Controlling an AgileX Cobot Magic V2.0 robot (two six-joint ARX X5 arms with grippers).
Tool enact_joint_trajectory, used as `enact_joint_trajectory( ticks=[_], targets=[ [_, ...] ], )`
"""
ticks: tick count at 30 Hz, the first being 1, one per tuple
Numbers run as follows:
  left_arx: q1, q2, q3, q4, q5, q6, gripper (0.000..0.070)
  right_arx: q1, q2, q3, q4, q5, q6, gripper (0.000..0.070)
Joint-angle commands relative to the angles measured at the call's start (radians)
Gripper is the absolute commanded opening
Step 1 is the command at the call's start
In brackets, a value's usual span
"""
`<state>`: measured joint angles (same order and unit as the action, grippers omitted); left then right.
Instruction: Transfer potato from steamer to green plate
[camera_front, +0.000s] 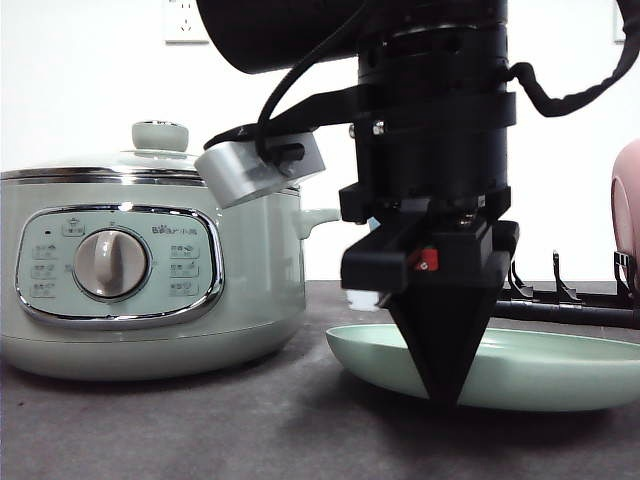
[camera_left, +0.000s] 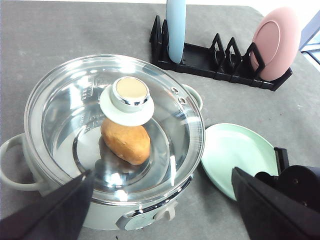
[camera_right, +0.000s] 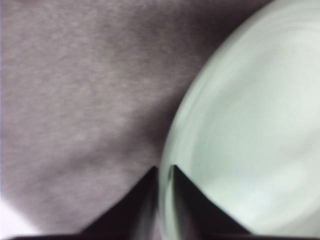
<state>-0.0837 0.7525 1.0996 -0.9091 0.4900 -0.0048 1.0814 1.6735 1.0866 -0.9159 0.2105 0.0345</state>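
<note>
The orange-brown potato (camera_left: 126, 140) lies inside the steamer (camera_front: 130, 290), seen through its closed glass lid (camera_left: 75, 115). My left gripper (camera_left: 163, 171) hovers above the steamer's front, open, with its fingers (camera_left: 55, 210) spread wide on either side of the pot. The green plate (camera_front: 560, 365) is held by its near rim in my right gripper, just right of the steamer, also visible as the green plate (camera_left: 235, 155) from above. My right gripper (camera_front: 445, 392) points straight down at the plate's near rim. In the right wrist view its fingertips (camera_right: 150, 195) pinch that rim (camera_right: 164, 200).
A black dish rack (camera_left: 210, 55) stands behind the plate, holding an upright blue plate (camera_left: 176, 27) and a pink plate (camera_left: 275, 42). The steamer's lid knob (camera_left: 129, 97) sits over the potato. Dark grey tabletop (camera_front: 250, 430) extends in front.
</note>
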Motion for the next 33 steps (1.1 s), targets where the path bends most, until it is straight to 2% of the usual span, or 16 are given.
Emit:
enact_joint_trajectory(
  ticks=[1, 2, 3, 11, 17, 22, 26, 33],
  targets=[
    [-0.003, 0.006, 0.023, 0.009, 0.005, 0.016, 0.0557, 0.007, 0.025, 0.005, -0.002, 0.000, 0.015, 0.0331],
    [-0.003, 0.006, 0.023, 0.009, 0.005, 0.016, 0.0557, 0.006, 0.025, 0.005, -0.001, 0.001, 0.017, 0.0381],
    [-0.003, 0.006, 0.023, 0.008, 0.005, 0.016, 0.0556, 0.005, 0.025, 0.005, -0.001, 0.004, 0.018, 0.0402],
    [-0.003, 0.006, 0.023, 0.009, 0.005, 0.016, 0.0556, 0.002, -0.025, 0.010, -0.008, 0.040, 0.018, 0.0401],
    [-0.003, 0.006, 0.023, 0.009, 0.005, 0.016, 0.0556, -0.021, -0.163, 0.042, -0.002, 0.053, 0.012, 0.0401],
    [-0.003, 0.006, 0.023, 0.009, 0.005, 0.016, 0.0556, -0.078, -0.298, 0.080, 0.012, 0.041, 0.006, 0.0400],
    [-0.003, 0.006, 0.023, 0.009, 0.005, 0.016, 0.0556, -0.151, -0.398, 0.109, 0.054, -0.058, 0.004, 0.0400],
    [-0.003, 0.006, 0.023, 0.009, 0.005, 0.015, 0.0556, -0.297, -0.520, 0.120, 0.149, -0.407, 0.011, 0.0400]
  ],
)
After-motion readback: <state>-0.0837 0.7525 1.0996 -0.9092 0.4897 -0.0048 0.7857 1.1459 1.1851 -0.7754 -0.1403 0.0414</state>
